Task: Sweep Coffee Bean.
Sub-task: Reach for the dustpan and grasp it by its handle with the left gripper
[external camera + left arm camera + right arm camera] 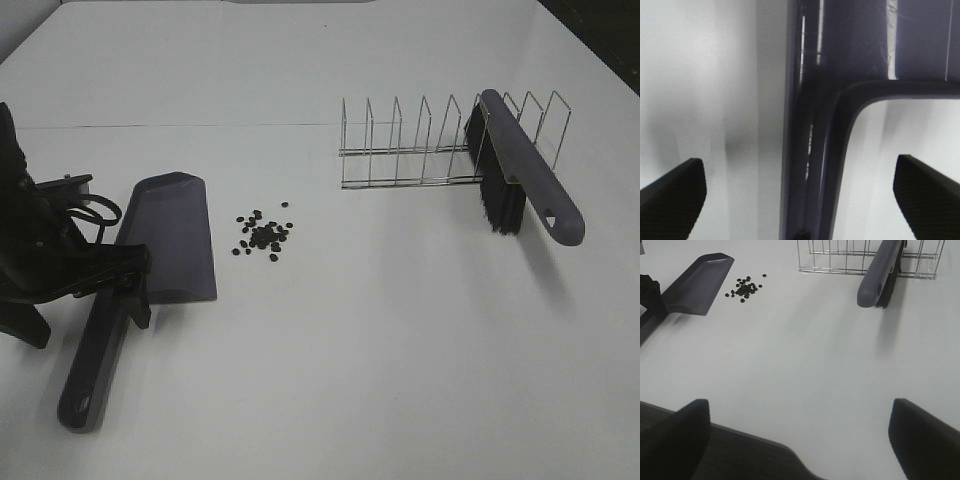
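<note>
Straddling the long handle of the grey plastic dustpan point(805, 125), the left claw point(800, 195) is hanging with its black jaws spread wide, neither one touching it yet. Closing off-centre, it could be twisting the pan and pushing its lip into the small dark coffee beans point(263, 234), which are lying heaped just right of the pan, left of centre in the high view, on the white worktop point(380, 340); beans might be scattering. The right claw point(800, 440) is gaping too, empty, well apart from the grey black-bristled brush point(520, 170) leaning in the wire rack point(400, 150) at upper right.
</note>
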